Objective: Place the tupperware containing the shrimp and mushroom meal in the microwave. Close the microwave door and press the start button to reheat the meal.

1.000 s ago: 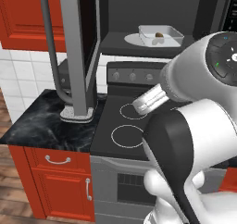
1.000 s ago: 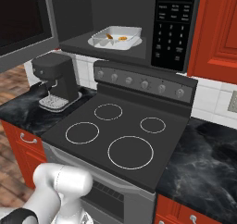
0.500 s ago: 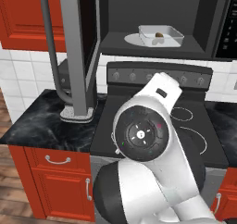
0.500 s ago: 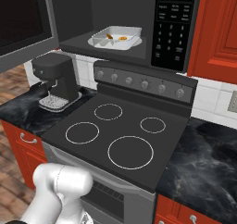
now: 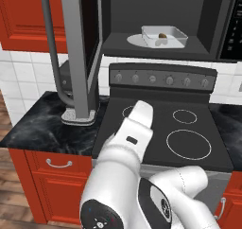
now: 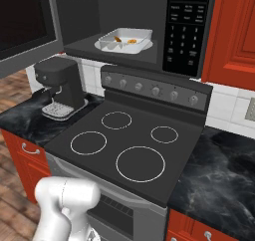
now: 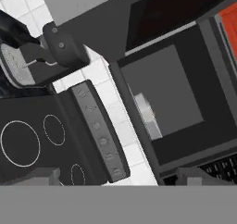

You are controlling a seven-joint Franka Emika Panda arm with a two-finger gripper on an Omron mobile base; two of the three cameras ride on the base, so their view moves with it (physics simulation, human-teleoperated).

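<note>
The tupperware (image 5: pixel 164 36) (image 6: pixel 125 40) rests on a white turntable inside the open microwave (image 5: pixel 156 52) (image 6: pixel 79 48) above the stove. Small orange and brown pieces of the shrimp and mushroom meal (image 6: pixel 131 41) lie in it. The microwave door (image 5: pixel 78 48) (image 6: pixel 25 21) is swung wide open to the left, its bar handle (image 5: pixel 51 57) facing out. My gripper (image 7: pixel 120 179) is open and holds nothing. It is low in front of the stove, well short of the microwave, and looks up at the cavity, where the tupperware (image 7: pixel 146 114) shows pale. The keypad (image 6: pixel 187 28) is on the right.
A black coffee machine (image 6: pixel 60 85) (image 7: pixel 46 56) stands on the dark marble counter (image 5: pixel 42 128) left of the stove, under the open door. The stove's knob panel (image 5: pixel 163 79) (image 7: pixel 99 130) sits just below the microwave. Red cabinets (image 6: pixel 234 31) flank it.
My arm has swung down from the upper right of the left base view to low in front. The tupperware and the door have not moved. The gripper stays open.
</note>
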